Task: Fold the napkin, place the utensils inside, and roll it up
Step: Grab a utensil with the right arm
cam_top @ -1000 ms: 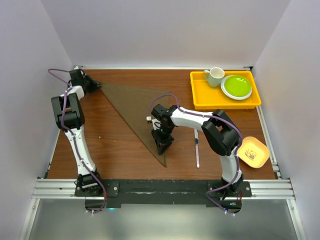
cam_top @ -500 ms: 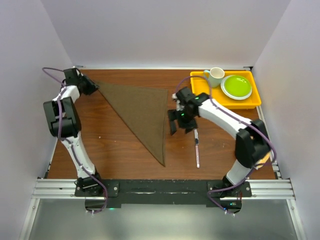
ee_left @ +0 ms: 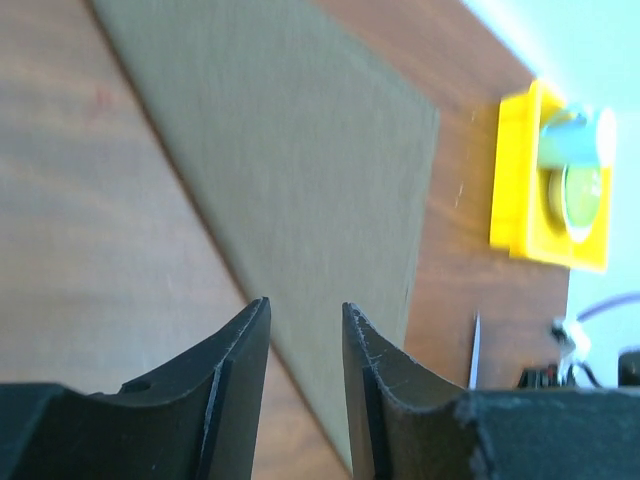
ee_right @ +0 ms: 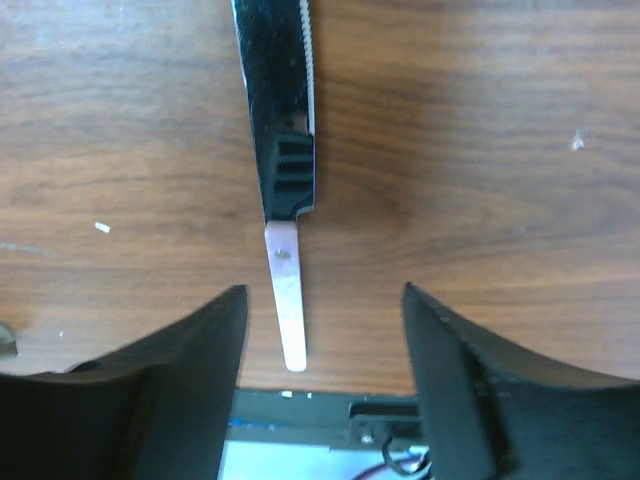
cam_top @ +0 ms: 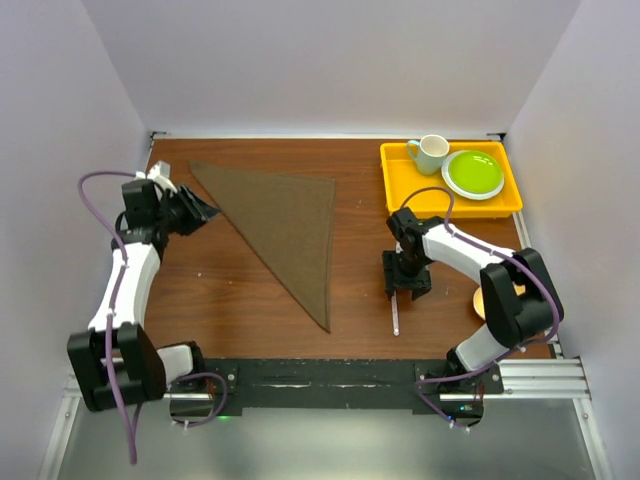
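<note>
Top view: napkin [cam_top: 285,225] lies folded in triangle on table [cam_top: 230,300]; knife [cam_top: 396,318] lies flat, well right of it. Right gripper [cam_top: 405,285] is over knife; left gripper [cam_top: 200,212] is just beside napkin's left edge.

Left wrist: jaws apart, nothing between; you hold no cloth.

Right wrist: jaws spread, straddling knife, not clamped. Knife sits left of centre. Shift left, descend till tips reach table, then pinch across handle.

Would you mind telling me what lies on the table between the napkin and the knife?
Nothing: in the top view, only bare table separates the napkin from the knife.
</note>
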### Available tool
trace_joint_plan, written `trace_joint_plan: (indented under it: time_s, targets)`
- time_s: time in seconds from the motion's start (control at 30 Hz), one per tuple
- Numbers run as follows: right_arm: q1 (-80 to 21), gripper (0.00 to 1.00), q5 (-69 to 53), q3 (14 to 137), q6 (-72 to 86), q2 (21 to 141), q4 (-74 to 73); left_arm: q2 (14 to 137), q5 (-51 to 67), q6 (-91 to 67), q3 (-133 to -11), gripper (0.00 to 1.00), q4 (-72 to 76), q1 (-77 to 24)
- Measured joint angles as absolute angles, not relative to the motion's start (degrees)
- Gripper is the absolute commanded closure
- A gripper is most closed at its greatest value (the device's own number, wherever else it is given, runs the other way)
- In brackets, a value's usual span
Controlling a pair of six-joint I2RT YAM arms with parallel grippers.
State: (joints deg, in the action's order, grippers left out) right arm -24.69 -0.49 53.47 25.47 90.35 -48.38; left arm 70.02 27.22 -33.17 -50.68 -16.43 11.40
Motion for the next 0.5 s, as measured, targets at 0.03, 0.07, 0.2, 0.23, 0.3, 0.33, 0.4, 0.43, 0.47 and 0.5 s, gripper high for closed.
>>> trace_joint_plan:
  time_s: [0.03,0.07,0.2,0.23,0.3,0.33,0.4,0.43,0.47,0.5]
  targets:
    - [-24.7,0.43,-0.4,52.9,25.5,90.3,-47.6,68.1,27.0,-33.1,-49.7,0.6,-18.1,10.8]
    - [-24.7,0.44,-0.4,52.6,25.4,90.3,-47.2,66.5,27.0,-33.1,-48.8,0.6,-19.3,10.0]
    - [-24.7,0.53,-0.4,52.1,25.3,90.4,-44.9,62.0,26.9,-32.7,-45.9,0.6,-22.7,7.3]
    - [-24.8,0.57,-0.4,52.1,25.2,90.5,-44.6,61.5,26.8,-32.5,-45.7,0.6,-23.6,7.2]
    - [-24.9,0.6,-0.5,52.1,25.0,90.8,-43.8,61.5,26.5,-32.3,-45.7,0.6,-24.3,7.1]
    - [-25.1,0.65,-0.4,52.1,24.9,91.1,-43.6,61.5,26.3,-32.3,-45.7,0.6,-24.7,7.0]
    - [-25.7,0.7,-0.5,52.1,24.8,91.6,-43.2,61.7,25.7,-32.2,-46.0,0.59,-25.6,7.0]
    - [-26.1,0.74,-0.5,52.1,24.8,91.8,-43.0,62.0,25.3,-32.2,-46.5,0.58,-26.1,7.0]
    - [-26.5,0.79,-0.5,52.1,24.8,92.0,-42.8,62.6,24.9,-32.1,-47.4,0.56,-26.4,6.9]
    - [-26.7,0.85,-0.5,52.1,24.8,92.2,-42.8,63.1,24.5,-32.0,-48.1,0.55,-26.5,6.9]
